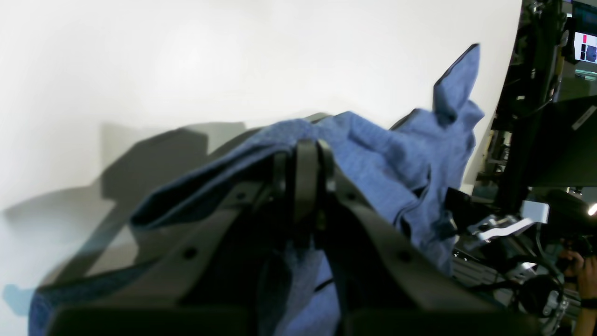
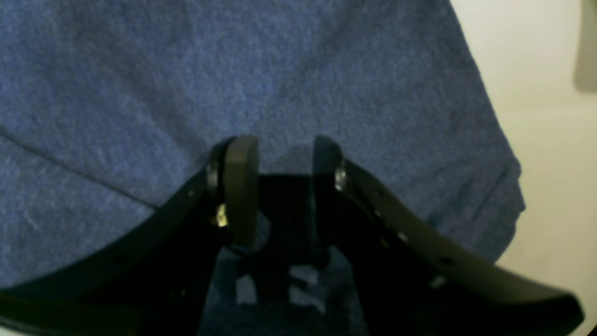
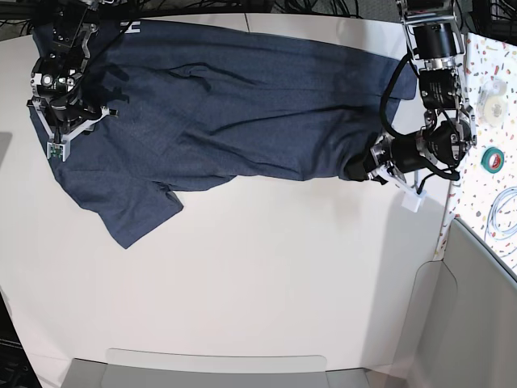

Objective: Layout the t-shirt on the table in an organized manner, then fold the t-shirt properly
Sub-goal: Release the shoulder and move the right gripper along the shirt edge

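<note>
The dark blue t-shirt (image 3: 226, 113) lies stretched across the far part of the white table (image 3: 266, 283), one sleeve pointing toward the near left. My left gripper (image 3: 359, 171) is at the shirt's right end. In the left wrist view its jaws (image 1: 305, 149) are shut on the t-shirt (image 1: 387, 158), which drapes over the fingers and stands up in a peak above the table (image 1: 186, 70). My right gripper (image 3: 69, 121) is over the shirt's left end. In the right wrist view its fingers (image 2: 284, 149) stand apart, tips above the flat t-shirt (image 2: 140, 84), with the table (image 2: 550, 163) at right.
A speckled strip along the table's right edge carries a green tape roll (image 3: 493, 159) and a white roll (image 3: 490, 93). A grey panel (image 3: 477, 307) stands at the near right. Cables run along the far edge. A person's hand (image 1: 578, 270) shows beyond the table.
</note>
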Available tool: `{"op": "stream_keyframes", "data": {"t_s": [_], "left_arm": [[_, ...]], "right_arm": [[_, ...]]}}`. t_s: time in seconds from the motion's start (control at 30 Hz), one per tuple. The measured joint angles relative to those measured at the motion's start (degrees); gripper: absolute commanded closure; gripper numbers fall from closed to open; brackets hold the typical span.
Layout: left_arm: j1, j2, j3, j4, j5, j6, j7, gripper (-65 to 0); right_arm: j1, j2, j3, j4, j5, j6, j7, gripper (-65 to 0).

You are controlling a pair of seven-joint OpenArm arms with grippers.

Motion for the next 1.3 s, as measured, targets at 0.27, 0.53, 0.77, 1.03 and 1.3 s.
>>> {"op": "stream_keyframes", "data": {"t_s": [0.27,0.53,0.77,1.03,1.3], "left_arm": [[-1.55,0.13,0.00,0.00,0.00,0.02,-14.32,0.0],[-1.16,0.48,0.17,-0.02,0.00,0.04,-25.86,0.0],[-1.77,2.51,0.20,-9.09,0.00,0.20,-31.91,-5.7],[-5.62,2.82,-0.02,-21.18,-1.31,-0.85,-33.11,-28.2],[-7.69,2.32,-0.02,-22.60,-1.38,-0.42,-32.59,-28.1]], "right_arm": [[-0.33,0.00,0.00,0.09,0.04,-0.15,0.24,-20.0],[-0.46,0.00,0.00,0.09,0.04,-0.15,0.39,-20.0],[-0.48,0.00,0.00,0.11,0.20,-0.15,0.39,-20.0],[-0.57,-0.94,0.39,0.57,0.04,-0.17,0.35,-20.4],[1.03,-1.27,0.39,0.55,-0.02,-0.15,-1.05,-20.5]]}}
